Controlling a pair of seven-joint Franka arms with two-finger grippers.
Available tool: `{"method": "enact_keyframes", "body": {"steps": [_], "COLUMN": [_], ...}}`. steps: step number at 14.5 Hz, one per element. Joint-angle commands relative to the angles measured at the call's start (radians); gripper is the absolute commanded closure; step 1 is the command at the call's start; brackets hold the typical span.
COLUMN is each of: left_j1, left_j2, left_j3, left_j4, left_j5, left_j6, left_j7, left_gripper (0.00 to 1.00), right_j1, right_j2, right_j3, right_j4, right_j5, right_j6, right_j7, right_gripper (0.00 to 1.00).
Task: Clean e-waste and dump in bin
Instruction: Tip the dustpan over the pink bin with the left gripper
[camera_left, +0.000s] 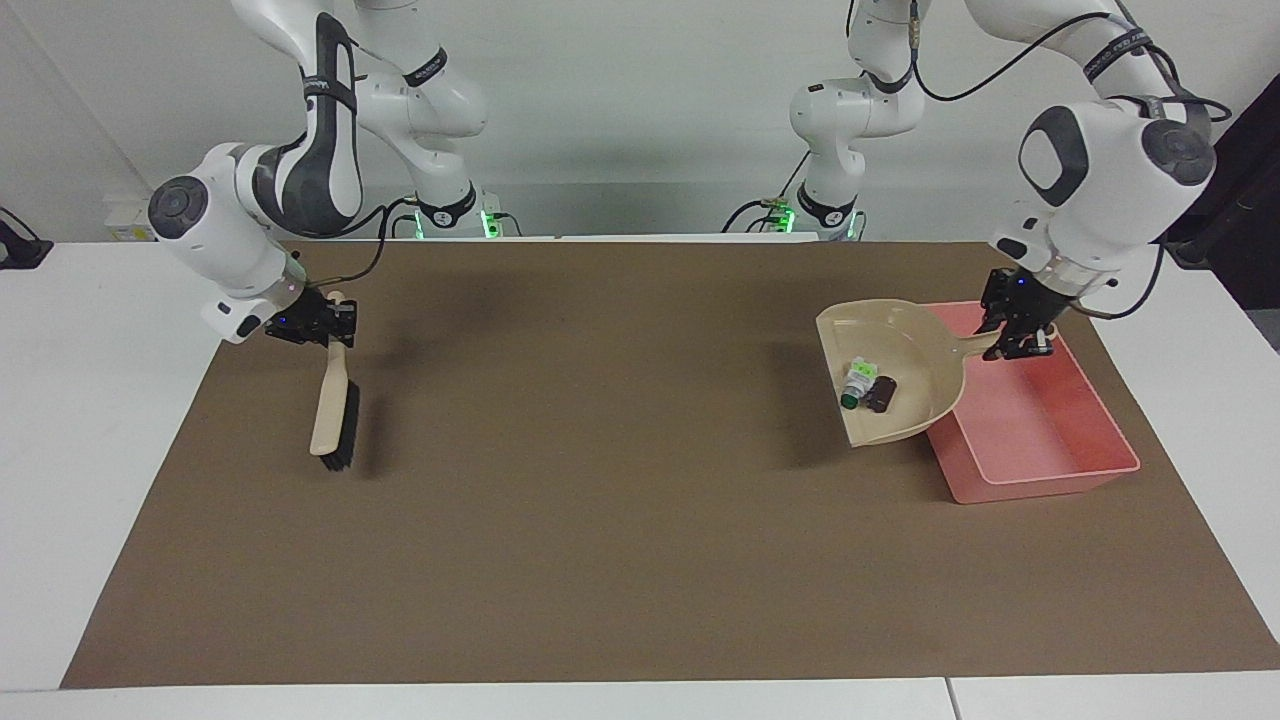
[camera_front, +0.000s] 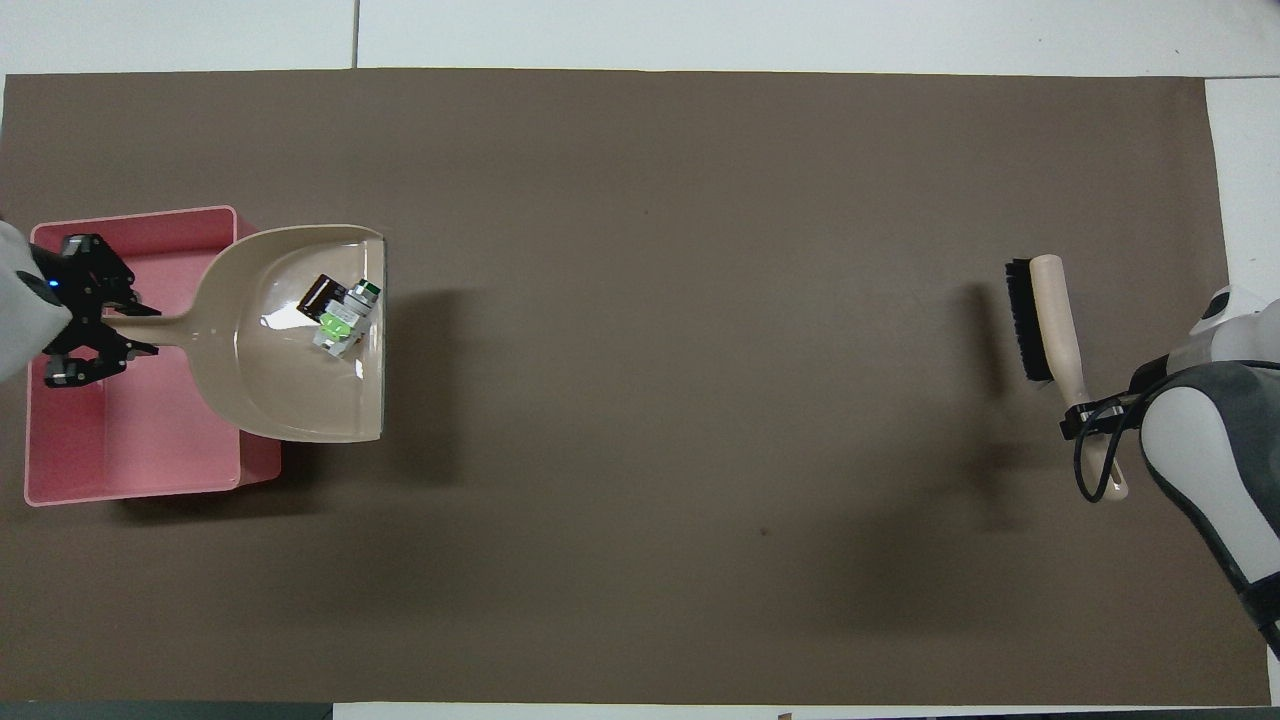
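Brown mat (camera_left: 600, 500) over a white table (camera_left: 80, 450), plain wall at top of the facing view, both arm bases up there.

Going l-to-r in the facing view: right gripper (camera_left: 325, 325) at mid-left, clamped on the handle of a brush (camera_left: 333, 412), bristles hanging just above the mat. I'd call that arm still moving, nothing near it. Centre of the mat is bare.

Right side of the frame: dustpan (camera_left: 905, 380) held up in the air, tilted, its handle pinched in the left gripper (camera_left: 1015, 335), which sits over the bin (camera_left: 1040, 470) at mid-right. E-waste is inside the pan, both bits together near the open lip: white part w/ green end (camera_left: 855, 380) and dark block (camera_left: 882, 393), touching or nearly. In the overhead view same story at mid-left: parts (camera_front: 340, 310) sit right by the pan's straight edge.

Risks as I read it:
- lip points away from the bin, toward frame centre. If I tip fwd too soon, parts slide off onto the mat, not the tray.
- pan needs to swing/rotate so the lip is over the tray first; fast swing could fling the bits, they're light & loose.
- thin handle grip, pan may twist in the jaws when tilted.
- pan body overlaps the tray's near wall; coming down could knock the tray.

Nothing else blocks the path.
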Motion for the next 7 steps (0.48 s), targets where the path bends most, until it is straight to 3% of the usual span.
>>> {"method": "enact_keyframes", "body": {"steps": [1, 7], "left_j1": [0.112, 0.302], "left_j2": [-0.002, 0.083], "left_j3": [-0.003, -0.002], "left_j4": [0.058, 0.262], "left_j5": [-0.077, -0.067], "left_j6": [-0.037, -0.126], "left_j7": [0.125, 0.281], "left_gripper": [1.00, 1.00], "right_j1": [0.014, 0.030], "right_j2": [-0.026, -0.026], "right_j3": [0.018, 0.018], "right_j4": [-0.042, -0.074], "right_j5": [-0.049, -0.075], "right_j6": [0.040, 0.038], "right_j7": [0.052, 0.147], "right_gripper": [1.00, 1.00]}}
